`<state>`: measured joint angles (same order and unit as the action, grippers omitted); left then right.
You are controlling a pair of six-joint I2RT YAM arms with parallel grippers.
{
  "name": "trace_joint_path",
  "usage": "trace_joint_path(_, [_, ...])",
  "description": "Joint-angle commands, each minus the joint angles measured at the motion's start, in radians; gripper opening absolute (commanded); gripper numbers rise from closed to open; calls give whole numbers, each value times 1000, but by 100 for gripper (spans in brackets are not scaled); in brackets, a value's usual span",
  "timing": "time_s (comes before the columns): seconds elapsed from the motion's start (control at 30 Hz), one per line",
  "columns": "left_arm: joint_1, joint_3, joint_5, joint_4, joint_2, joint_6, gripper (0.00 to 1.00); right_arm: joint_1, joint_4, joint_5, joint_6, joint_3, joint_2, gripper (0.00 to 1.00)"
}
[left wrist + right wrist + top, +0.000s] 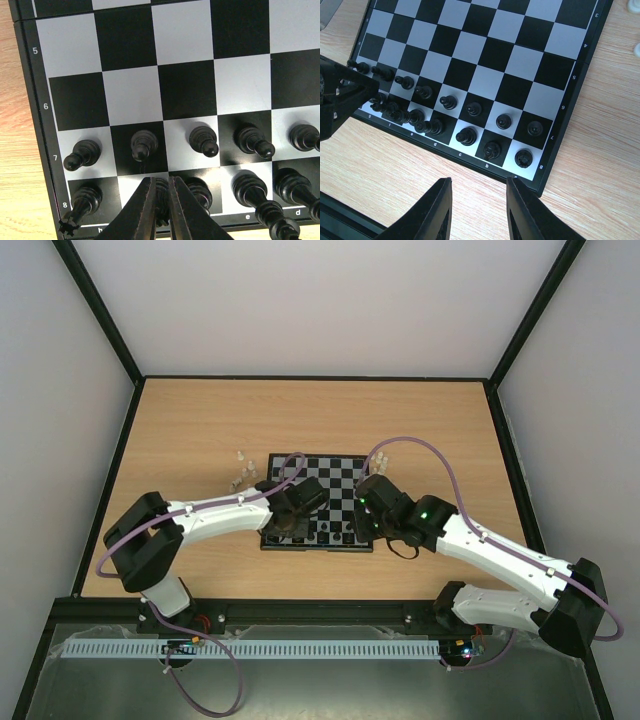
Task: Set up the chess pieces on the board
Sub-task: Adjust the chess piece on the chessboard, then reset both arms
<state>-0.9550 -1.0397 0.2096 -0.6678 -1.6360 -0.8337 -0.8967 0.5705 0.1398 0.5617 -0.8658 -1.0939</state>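
The board lies mid-table; its near two rows hold black chess pieces. In the left wrist view, a row of black pawns stands on rank 7 of the board. My left gripper is shut on a black piece standing on the back rank, second square from the corner. My right gripper is open over bare wood just in front of the board's near edge, with nothing between its fingers. The left gripper and right gripper both hover at the board's near side.
Translucent whitish pieces stand on the wood left of the board, and others by its right edge. Two whitish pieces show at the right wrist view's edge. The left arm's gripper body crowds the board's left corner.
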Motion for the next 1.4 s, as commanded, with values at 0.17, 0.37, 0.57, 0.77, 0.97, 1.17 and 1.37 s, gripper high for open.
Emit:
trace_joint_path(0.17, [-12, 31, 5, -27, 26, -7, 8, 4, 14, 8, -3, 11, 11, 31])
trace_joint_path(0.37, [-14, 38, 6, -29, 31, -11, 8, 4, 12, 10, -5, 13, 8, 31])
trace_joint_path(0.57, [-14, 24, 19, -30, 48, -21, 11, 3, 13, 11, -4, 11, 8, 31])
trace_joint_path(0.77, [-11, -96, 100, -76, 67, -10, 39, 3, 15, 18, 0, 7, 6, 39])
trace_joint_path(0.97, [-10, -164, 181, -91, 154, 21, 51, 4, 9, 48, 13, 6, 14, 88])
trace_joint_path(1.17, [-10, -108, 258, -22, 335, 58, 69, 3, -14, 120, 25, -28, 20, 99])
trace_joint_path(1.37, [-10, -46, 355, 16, 550, 39, 99, 4, -73, 184, 44, -17, 107, 99])
